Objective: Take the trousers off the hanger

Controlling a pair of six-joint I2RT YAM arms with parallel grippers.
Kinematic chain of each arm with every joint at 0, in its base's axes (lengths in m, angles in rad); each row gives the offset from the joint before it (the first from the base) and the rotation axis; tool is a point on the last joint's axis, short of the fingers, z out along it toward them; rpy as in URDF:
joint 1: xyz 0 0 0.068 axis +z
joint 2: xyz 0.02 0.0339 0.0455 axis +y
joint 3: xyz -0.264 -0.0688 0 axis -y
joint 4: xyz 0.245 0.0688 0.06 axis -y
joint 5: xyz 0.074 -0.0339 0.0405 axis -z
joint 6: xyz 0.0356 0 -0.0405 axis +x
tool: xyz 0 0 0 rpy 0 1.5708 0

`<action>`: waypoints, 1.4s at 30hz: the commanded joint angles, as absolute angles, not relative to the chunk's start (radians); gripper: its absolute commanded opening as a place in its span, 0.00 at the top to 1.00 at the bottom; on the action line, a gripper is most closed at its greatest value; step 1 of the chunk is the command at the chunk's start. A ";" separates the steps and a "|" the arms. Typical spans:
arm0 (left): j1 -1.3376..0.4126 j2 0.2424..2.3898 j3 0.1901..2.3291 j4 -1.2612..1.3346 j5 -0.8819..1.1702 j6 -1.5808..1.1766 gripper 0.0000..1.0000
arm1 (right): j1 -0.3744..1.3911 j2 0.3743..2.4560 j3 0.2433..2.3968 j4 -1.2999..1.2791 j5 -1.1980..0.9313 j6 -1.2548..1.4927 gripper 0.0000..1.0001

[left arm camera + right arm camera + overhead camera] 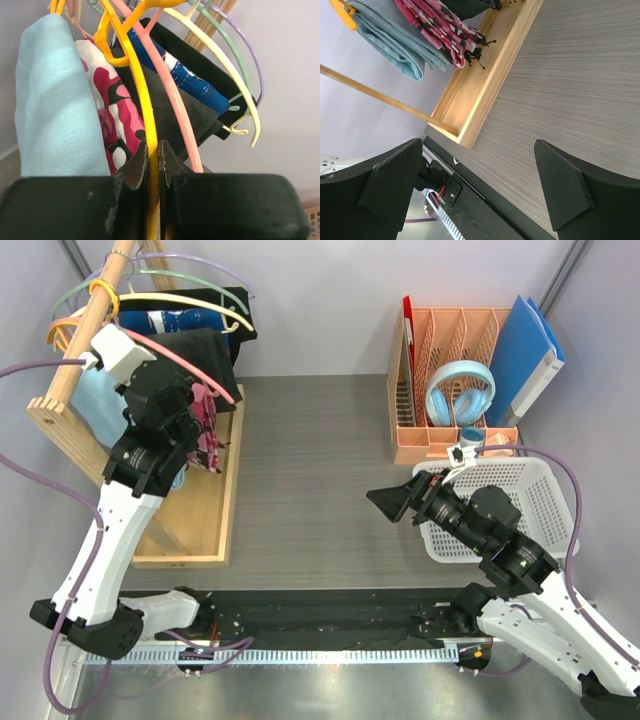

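The light blue trousers (55,100) hang folded at the left end of the wooden rack, also seen in the top view (92,405) and the right wrist view (395,40). The yellow-orange hanger (137,75) has its hook (103,292) over the rod, and one arm runs down between my left gripper's fingers. My left gripper (152,165) is shut on that hanger arm, pushed in among the hanging clothes (178,405). My right gripper (390,502) stands open above the table with nothing between its fingers (477,145).
A pink camouflage garment (117,115) hangs right beside the trousers, with black (205,355) and dark blue garments behind on pink, pale green and purple hangers. The rack's wooden base (190,540) sits at left. A white basket (520,500) and a peach file organizer (450,350) stand at right.
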State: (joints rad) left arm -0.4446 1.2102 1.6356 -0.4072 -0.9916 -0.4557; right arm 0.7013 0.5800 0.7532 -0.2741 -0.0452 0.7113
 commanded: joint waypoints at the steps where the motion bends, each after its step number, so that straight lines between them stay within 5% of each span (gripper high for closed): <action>1: -0.457 1.106 1.589 -0.194 -0.916 -0.428 1.00 | 0.706 0.575 0.773 -0.264 -0.031 0.715 0.00; 19: -0.624 1.127 1.534 0.354 -0.989 -0.005 1.00 | 0.704 0.634 0.781 -0.262 -0.038 0.707 0.00; 26: -0.664 1.109 1.528 0.370 -1.022 0.035 1.00 | 0.706 0.635 0.770 -0.262 -0.040 0.712 0.00; 42: -0.701 0.835 1.496 -0.242 -0.895 -0.432 1.00 | 0.706 0.603 0.713 -0.325 -0.101 0.675 0.00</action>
